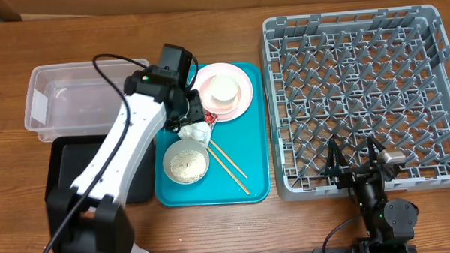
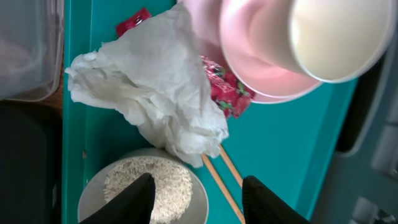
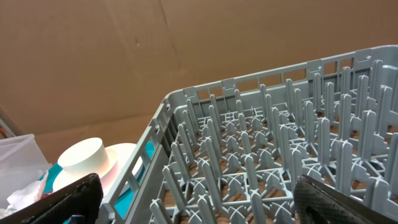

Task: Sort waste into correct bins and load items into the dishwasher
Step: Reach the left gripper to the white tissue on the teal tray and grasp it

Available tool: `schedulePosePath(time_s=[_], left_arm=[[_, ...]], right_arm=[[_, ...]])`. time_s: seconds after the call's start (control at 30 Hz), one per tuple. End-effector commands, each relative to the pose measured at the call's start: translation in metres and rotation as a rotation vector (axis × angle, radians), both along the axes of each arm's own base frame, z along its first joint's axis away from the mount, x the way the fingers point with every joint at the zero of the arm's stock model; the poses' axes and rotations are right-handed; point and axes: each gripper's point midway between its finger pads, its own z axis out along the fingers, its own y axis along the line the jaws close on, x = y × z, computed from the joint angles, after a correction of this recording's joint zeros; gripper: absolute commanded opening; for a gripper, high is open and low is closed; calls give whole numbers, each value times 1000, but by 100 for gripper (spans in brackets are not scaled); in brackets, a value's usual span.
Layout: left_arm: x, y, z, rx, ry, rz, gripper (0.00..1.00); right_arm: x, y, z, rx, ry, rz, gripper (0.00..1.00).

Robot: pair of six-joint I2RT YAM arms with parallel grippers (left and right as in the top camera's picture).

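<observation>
1. Only the left wrist view showed the left hand (image 2: 199, 199) spread and empty above the rice bowl (image 2: 93, 186). The napkin (image 2: 155, 87) lay just ahead, overlapping the red wrapper (image 2: 227, 93).
2. Overhead, the arm covered much of that napkin. The tub (image 1: 66, 102) and black tray (image 1: 61, 162) sat beside the teal tray (image 1: 252, 163).
3. The right hand (image 3: 196, 186) was spread wide and empty at the rack's (image 3: 249, 143) near edge.

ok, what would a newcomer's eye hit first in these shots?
The teal tray mid-table, crowded: a pink plate with a white cup on it, a crumpled napkin, a bowl of rice and chopsticks. The left end effector hangs open right over the napkin. On the right, the big grey rack stands with no dishes in it.
</observation>
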Motion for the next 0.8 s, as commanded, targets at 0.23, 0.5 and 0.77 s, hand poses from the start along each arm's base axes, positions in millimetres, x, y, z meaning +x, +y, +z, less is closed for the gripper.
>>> schedulePosePath(time_s=[0.23, 0.5, 0.77], left_arm=[[4, 1, -72, 73, 153, 53, 52], [0, 1, -93, 90, 209, 51, 52], [-1, 2, -101, 96, 227, 51, 27]], right_arm=[[1, -1, -4, 4, 5, -5, 100], [1, -1, -4, 4, 5, -5, 100], [1, -1, -4, 4, 5, -5, 100]])
